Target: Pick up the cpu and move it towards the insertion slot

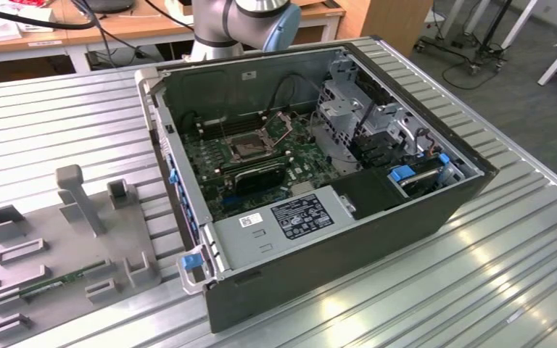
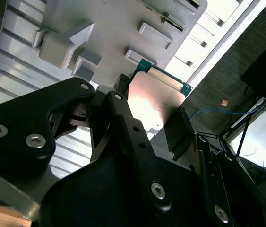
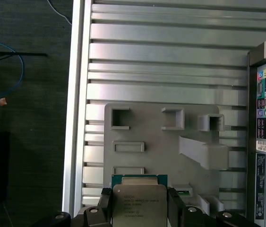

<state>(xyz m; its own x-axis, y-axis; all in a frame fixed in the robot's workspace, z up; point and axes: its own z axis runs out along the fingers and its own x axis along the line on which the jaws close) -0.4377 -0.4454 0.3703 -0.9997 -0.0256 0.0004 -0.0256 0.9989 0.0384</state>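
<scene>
In both wrist views my gripper (image 3: 140,210) (image 2: 152,113) is shut on the cpu (image 3: 140,201) (image 2: 154,97), a flat square chip with a silvery top and a green rim, with one black finger (image 3: 105,205) on each side. The chip hangs above the grey fixture plate (image 3: 161,142) (image 2: 118,23), apart from it. The insertion slot (image 1: 249,147), a square dark socket in a metal frame, sits on the green board inside the open computer case (image 1: 356,239), towards the exterior view's right of the fixture plate (image 1: 66,246).
A thin green memory stick (image 1: 61,279) lies in the fixture plate among raised grey holders (image 1: 80,196). The case walls, drive cage (image 1: 356,116) and power supply (image 1: 289,217) surround the board. The ribbed metal table (image 1: 452,290) ends at an edge near the plate (image 3: 76,118).
</scene>
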